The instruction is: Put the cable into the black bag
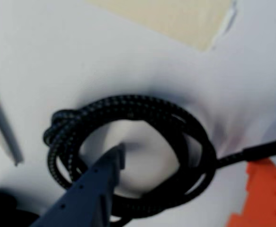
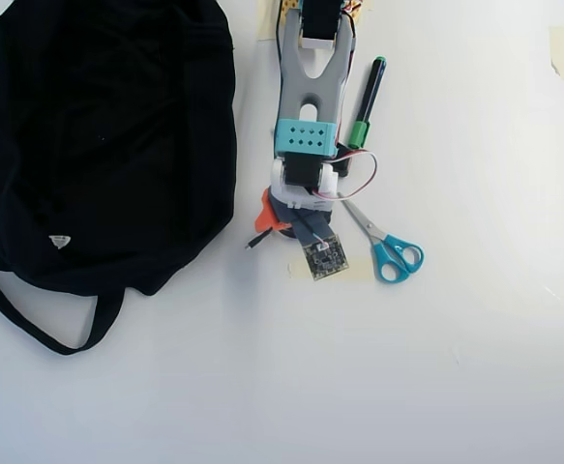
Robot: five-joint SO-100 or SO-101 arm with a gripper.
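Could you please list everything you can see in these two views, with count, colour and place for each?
black bag: one, black with a small white label and long strap, at the left of the overhead view.
cable: one, dark braided coil, on the white table directly under the hand in the wrist view; in the overhead view only its plug end pokes out beside the arm.
scissors: one pair, teal handles, to the right of the arm in the overhead view.
marker: one, black and green, right of the arm near the top.
table: one, white.
arm: one, grey with a teal band, reaching down from the top edge.
hand: one, grey finger inside the coil, orange finger outside it.
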